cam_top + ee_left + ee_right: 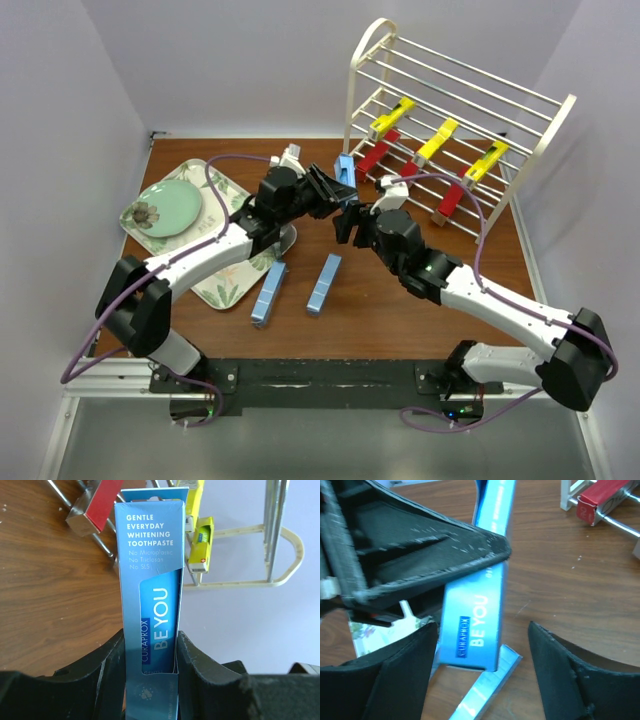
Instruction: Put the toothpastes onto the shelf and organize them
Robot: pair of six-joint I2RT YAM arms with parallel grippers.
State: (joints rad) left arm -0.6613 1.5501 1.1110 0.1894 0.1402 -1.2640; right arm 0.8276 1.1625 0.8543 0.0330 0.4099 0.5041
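I see the tray (215, 285) at left holding a green plate (163, 210), with two blue boxes (269, 292) on the table (400, 320) beside it. My left gripper (151, 645) clamps a third blue box (152, 580). The right gripper (482, 645) gapes around it. The shelf (365, 60) holds yellow boxes (437, 138) and red boxes (375, 157).

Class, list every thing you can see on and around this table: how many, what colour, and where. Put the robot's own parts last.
red boxes: three, red, lower tier of the shelf
yellow boxes: three, yellow, tier above the red
blue boxes: three, light blue; two lying on the table, one held up
shelf: one, cream-white, table's far right
tray: one, leaf-patterned, table's left
plate: one, pale green, on the tray
table: one, brown wood
left gripper: one, black, shut on the held blue box
right gripper: one, black, open around that box's end
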